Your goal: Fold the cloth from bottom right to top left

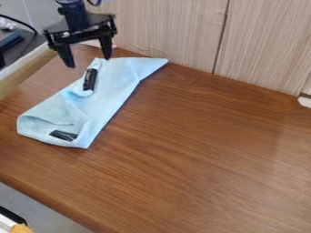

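The top edge cuts off the arm (75, 16). Folds hide some of the cloth (103, 105). The bottom cuts off an orange thing (20, 228) (can't tell what).

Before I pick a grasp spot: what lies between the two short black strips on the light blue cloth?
Only the creased light blue cloth lies between the upper black strip and the lower black strip; the camera view shows this.

There is one blue cloth (112, 98), with two black strips on it, one (90, 79) near its upper end and one (63, 135) near its lower end. One gripper (89, 62) with two fingers hangs over one brown worktop (194, 150). Two broad wood panels (167, 32) stand behind, and one black cable (19, 21) shows at the left.
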